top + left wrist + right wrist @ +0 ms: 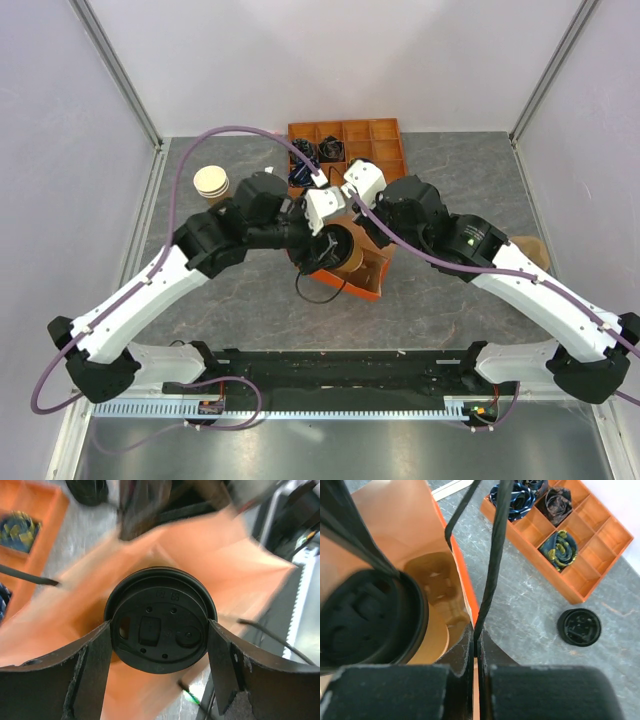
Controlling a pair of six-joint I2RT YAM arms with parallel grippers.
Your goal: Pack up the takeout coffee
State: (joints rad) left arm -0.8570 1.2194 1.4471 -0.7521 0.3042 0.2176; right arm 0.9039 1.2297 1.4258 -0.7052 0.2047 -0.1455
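Note:
The takeout coffee, a tan cup with a black lid, hangs in my left gripper, whose fingers press on both sides of the lid. It sits in the open mouth of an orange paper bag. From above, the cup and left gripper are over the bag. My right gripper is shut on the bag's wall and a black cord handle. The lid shows at the left of the right wrist view. The right gripper is at the bag's far edge.
A tan cup carrier lies in the bag's bottom. An orange divided tray with rolled cloths stands behind. A loose black lid lies on the table. A stack of lidless cups stands at far left.

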